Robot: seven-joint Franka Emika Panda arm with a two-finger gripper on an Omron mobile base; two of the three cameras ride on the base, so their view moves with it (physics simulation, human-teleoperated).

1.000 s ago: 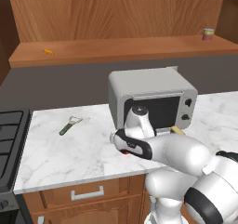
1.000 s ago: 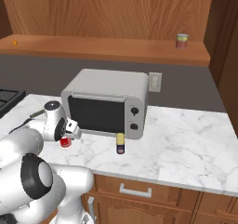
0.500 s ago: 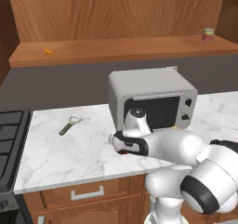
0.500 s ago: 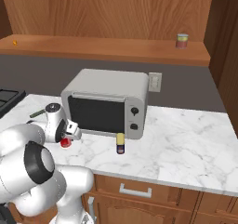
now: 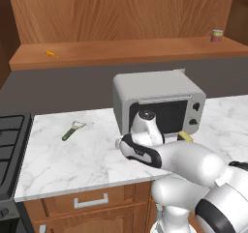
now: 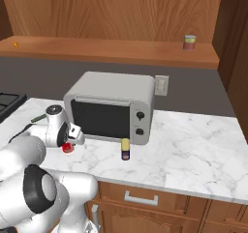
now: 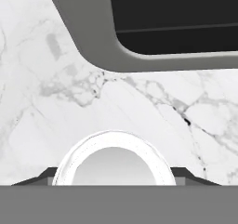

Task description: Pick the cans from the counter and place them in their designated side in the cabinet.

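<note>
We see the gripper [image 6: 71, 141] low over the counter [image 6: 193, 145], just in front of the microwave [image 6: 109, 106]. The red can [image 6: 68, 148] stands upright on the marble right under it; in the hand view its white rim [image 7: 114, 160] sits between the two fingertips [image 7: 44, 177]. We cannot tell whether the jaws are pinching it. The blue can [image 6: 125, 150] stands near the microwave's front. A pale can [image 6: 189, 42] rests on the cabinet shelf [image 6: 121, 53].
</note>
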